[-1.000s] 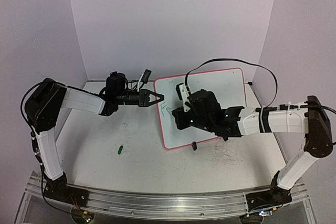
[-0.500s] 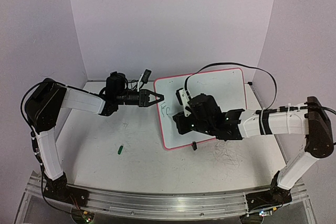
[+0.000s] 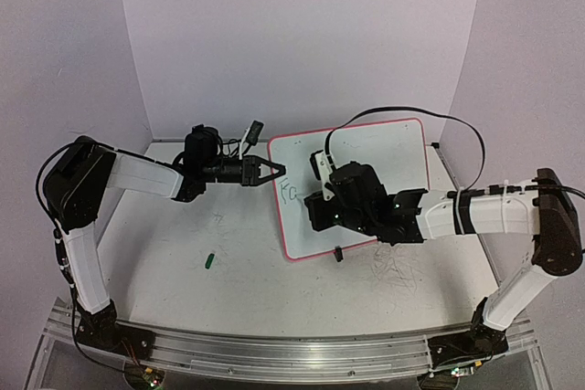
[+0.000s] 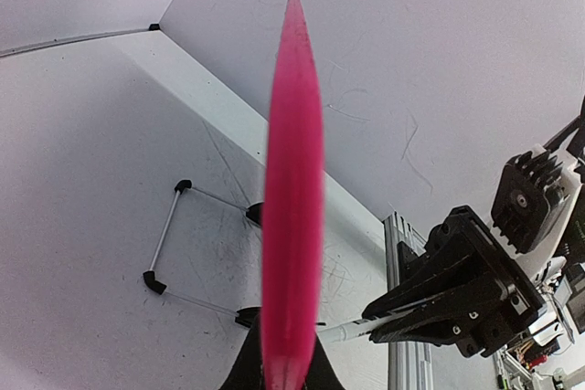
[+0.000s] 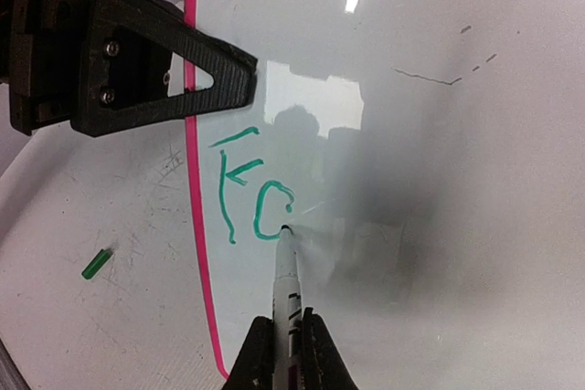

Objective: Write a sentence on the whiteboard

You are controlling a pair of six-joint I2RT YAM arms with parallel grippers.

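The whiteboard [image 3: 384, 148], pink-framed, stands tilted on the table at centre right. My left gripper [image 3: 274, 169] is shut on its left edge; in the left wrist view the pink frame [image 4: 292, 180] runs up edge-on from the gripper [image 4: 291, 367]. My right gripper [image 5: 286, 340] is shut on a white marker [image 5: 287, 271], whose tip touches the whiteboard [image 5: 439, 134]. The sentence [image 5: 247, 194] stands as a green "F" and a curved stroke beside it, near the left frame. From above, the right gripper [image 3: 315, 207] is just right of the green marks [image 3: 291, 192].
A green marker cap [image 3: 209, 260] lies on the scuffed tabletop left of the board. A black clip foot [image 3: 337, 254] sits at the board's near edge, and a black cable [image 3: 402, 111] arcs over the board. A wire stand [image 4: 169, 235] props it from behind.
The right gripper has shifted slightly across the board with the marker, and a curved green stroke has appeared after the "F". The left arm has not moved.
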